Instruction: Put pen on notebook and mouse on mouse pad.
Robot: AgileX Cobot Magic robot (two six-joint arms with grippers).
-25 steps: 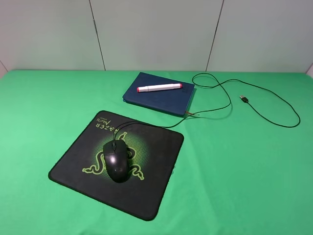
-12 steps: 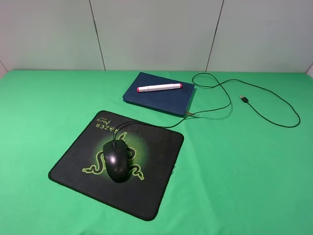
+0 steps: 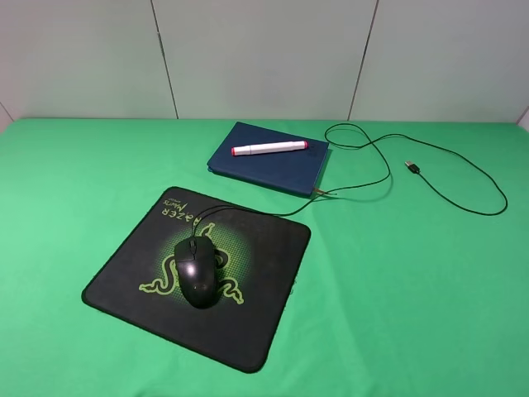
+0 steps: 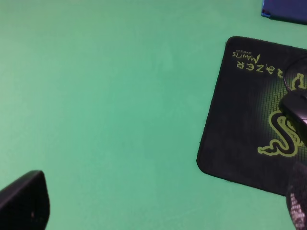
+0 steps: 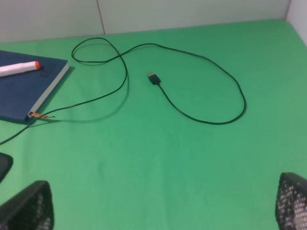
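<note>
You see the pen (image 3: 269, 148) lying on the notebook (image 3: 269, 158), upper centre | mouse (image 3: 197, 272) sits on the Razer mouse pad (image 3: 198, 273), lower left | cable (image 3: 430, 178) trails right across the green table (image 3: 413, 289) | left pincer (image 4: 158, 206) spread wide | right pincer (image 5: 163, 206) spread wide, both empty

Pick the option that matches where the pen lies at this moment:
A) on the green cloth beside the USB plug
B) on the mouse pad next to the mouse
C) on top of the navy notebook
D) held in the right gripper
C. In the high view the pen lies flat across the top of the notebook, apart from the mouse, which sits on the mouse pad; the right wrist view also shows its orange-red end over the blue cover.
</note>
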